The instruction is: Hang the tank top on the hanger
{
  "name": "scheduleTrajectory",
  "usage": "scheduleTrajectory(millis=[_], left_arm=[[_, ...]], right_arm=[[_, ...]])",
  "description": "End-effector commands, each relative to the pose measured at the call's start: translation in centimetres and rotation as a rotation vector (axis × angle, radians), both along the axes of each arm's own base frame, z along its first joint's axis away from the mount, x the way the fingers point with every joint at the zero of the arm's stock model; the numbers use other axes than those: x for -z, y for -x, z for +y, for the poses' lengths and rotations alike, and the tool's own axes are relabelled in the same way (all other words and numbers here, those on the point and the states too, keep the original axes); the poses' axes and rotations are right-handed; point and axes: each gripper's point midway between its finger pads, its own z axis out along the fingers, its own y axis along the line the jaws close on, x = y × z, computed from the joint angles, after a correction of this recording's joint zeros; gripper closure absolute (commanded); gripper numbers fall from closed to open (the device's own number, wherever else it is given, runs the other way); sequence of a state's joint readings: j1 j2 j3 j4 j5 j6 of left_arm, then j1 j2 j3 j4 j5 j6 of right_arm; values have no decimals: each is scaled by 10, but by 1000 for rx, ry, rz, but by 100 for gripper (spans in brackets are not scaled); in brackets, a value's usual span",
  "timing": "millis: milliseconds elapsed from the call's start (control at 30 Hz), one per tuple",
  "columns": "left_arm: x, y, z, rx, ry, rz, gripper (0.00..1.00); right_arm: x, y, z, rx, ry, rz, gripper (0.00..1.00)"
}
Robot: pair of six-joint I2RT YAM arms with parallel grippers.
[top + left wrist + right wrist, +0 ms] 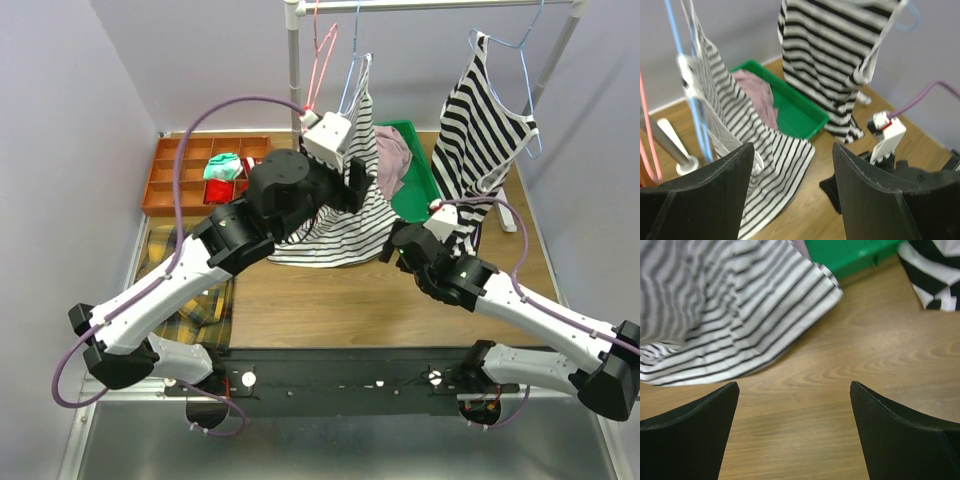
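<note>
Right pincer (793, 385): the fingers are standing spread, with nothing between them. They are pointing down at bare counter (850, 355), slightly right of the counter's middle. The hem of the tank top (735, 127) is lying just beyond the fingertips, apart from them.

A plaid cloth (195, 300) is lying along the left edge, partly under the left arm.

Left pincer (791, 147): the fingers are standing spread and are gripping nothing. The pincer is hanging over the far half of the counter, near its middle, and is facing toward the far right corner. Its left finger is sitting just beside a fold of the tank top; contact cannot be determined.

The tank top is hanging near the middle of the far edge. Its upper part is running up along the wire of the hanger (673, 25), and its lower part is spreading flat over the counter. Whether both straps are sitting over the wire cannot be determined.

A green tray (795, 107) is resting just right of the tank top, toward the far edge, and is holding a pink garment (757, 92). A bold-striped top (825, 65) is hanging over the far right corner, its hem reaching down to the counter. An organizer (185, 155) is sitting in the far left corner. A pink-red hanger (322, 55) is hanging just left of the hanger, on the rail (440, 5) crossing above the far edge.
</note>
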State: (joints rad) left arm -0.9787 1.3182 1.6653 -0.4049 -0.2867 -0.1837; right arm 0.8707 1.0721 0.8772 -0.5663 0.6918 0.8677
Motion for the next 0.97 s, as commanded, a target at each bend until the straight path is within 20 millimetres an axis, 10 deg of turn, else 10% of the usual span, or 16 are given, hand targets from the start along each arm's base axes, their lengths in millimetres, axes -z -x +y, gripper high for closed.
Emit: scheduleTrajectory(millis=[0,300,500,667,933], left_arm=[[71,7,-13,30,-74,110,27],[179,10,-13,-62,-39,306,26],[223,5,-18,-104,-56,371,26],[253,14,-7,-122,-34,407,1],[297,26,26,-200,-86,468,1]], right_arm=[[38,12,-10,21,-51,71,0],[61,18,-31,82,-57,85,0],[75,25,-34,84,-81,91,0],[67,25,-30,46,-132,40,0],[51,24,-38,54,-115,2,0]])
